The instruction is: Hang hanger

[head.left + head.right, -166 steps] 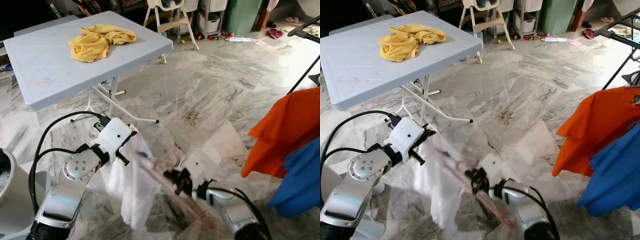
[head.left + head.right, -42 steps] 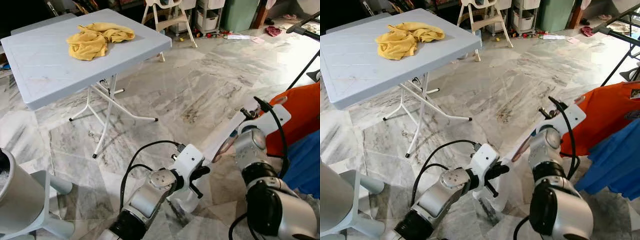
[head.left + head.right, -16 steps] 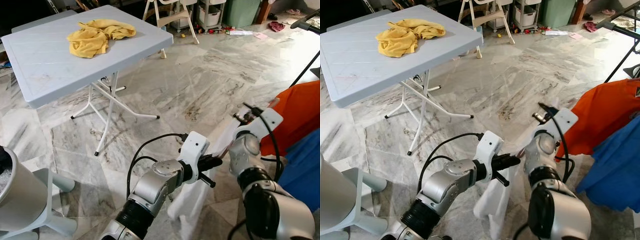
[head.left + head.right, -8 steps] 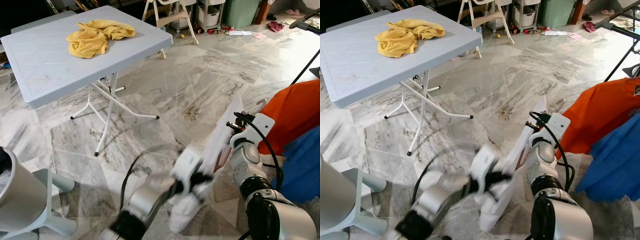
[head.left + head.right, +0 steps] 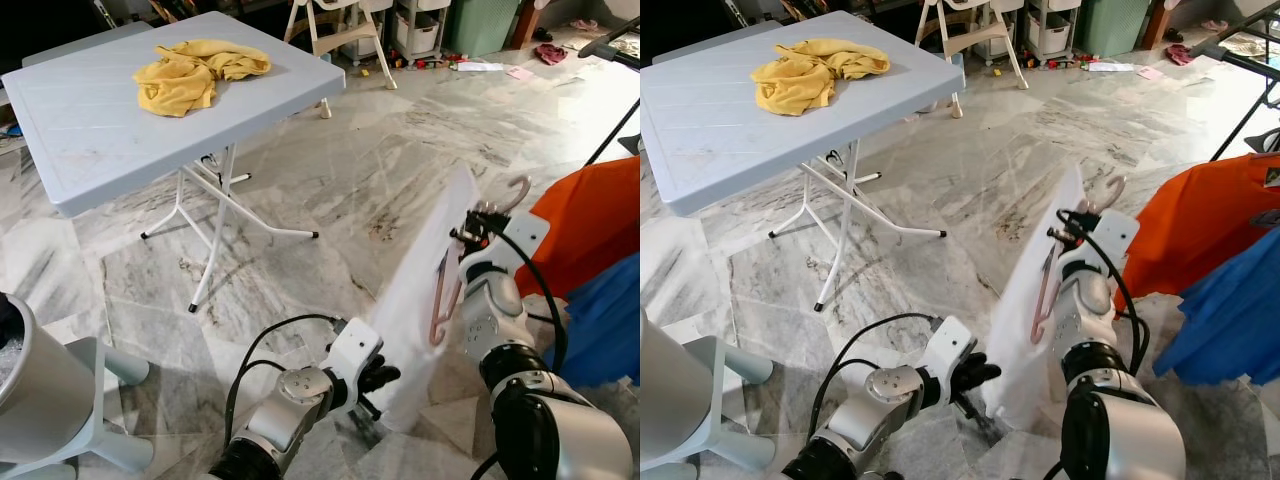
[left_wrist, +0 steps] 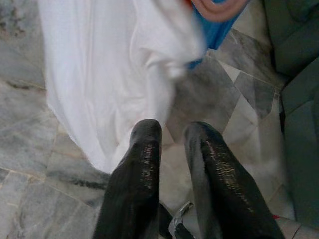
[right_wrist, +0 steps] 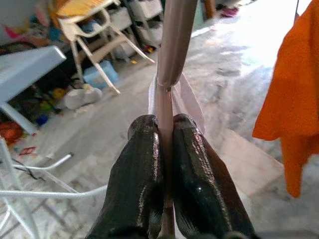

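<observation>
- The right gripper (image 7: 167,149) is clamped tight on the neck of a pink hanger (image 5: 440,300), probably so the hook stays free for hanging.
- A white garment (image 5: 425,290) hangs from the hanger, above the marble floor (image 5: 330,170).
- The right arm is raised, beside an orange shirt (image 5: 590,225).
- The left gripper (image 6: 172,149) sits low by the garment's hem, fingers slightly apart and holding nothing.
- The left arm is bent low.
</observation>
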Tool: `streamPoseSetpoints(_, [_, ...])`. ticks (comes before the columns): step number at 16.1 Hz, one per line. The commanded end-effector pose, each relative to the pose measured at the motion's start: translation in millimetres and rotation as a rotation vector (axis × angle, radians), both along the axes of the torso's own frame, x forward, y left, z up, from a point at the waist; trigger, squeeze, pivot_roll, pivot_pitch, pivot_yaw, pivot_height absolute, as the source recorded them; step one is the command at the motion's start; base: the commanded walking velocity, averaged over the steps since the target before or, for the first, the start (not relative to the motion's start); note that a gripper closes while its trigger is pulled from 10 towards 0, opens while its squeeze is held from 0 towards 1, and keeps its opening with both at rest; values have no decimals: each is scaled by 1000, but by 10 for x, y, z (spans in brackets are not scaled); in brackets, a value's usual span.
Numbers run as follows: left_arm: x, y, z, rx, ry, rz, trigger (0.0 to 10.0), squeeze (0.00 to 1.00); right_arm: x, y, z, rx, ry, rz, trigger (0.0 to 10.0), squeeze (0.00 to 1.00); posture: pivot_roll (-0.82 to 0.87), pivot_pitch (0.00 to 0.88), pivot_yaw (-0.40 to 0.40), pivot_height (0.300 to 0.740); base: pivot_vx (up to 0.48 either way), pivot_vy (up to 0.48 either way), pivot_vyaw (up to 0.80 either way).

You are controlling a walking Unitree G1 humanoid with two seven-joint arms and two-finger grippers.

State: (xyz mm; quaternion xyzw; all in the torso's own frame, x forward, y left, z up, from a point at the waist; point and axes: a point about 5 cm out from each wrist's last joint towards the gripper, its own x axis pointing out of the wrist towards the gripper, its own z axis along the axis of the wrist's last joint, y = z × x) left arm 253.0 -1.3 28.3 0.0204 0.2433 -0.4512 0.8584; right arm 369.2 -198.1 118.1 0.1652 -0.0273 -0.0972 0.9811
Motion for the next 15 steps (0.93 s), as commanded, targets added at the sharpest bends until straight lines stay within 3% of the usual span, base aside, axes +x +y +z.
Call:
streamPoseSetpoints(1, [-74,-145,7,-38,-4,-20,10000,1000,91,56,278,-30,-120,28,10000,0,-81,90,47,740,0,0,0])
streamPoseSetpoints(7, [-79,-126,8,-3,-86,-56,10000,1000,114,141,362,-25,-174,83,10000,0,-75,87,55,740,0,0,0])
streamPoseSetpoints(12, [-17,89,79,29,-190,-43,10000,1000,142,248,471,-10,-239,136,10000,0,-44,80,71,740,0,0,0])
streamPoseSetpoints(15, [26,247,233,24,-316,-13,10000,1000,142,439,558,-49,-309,291,10000,0,-37,76,74,740,0,0,0])
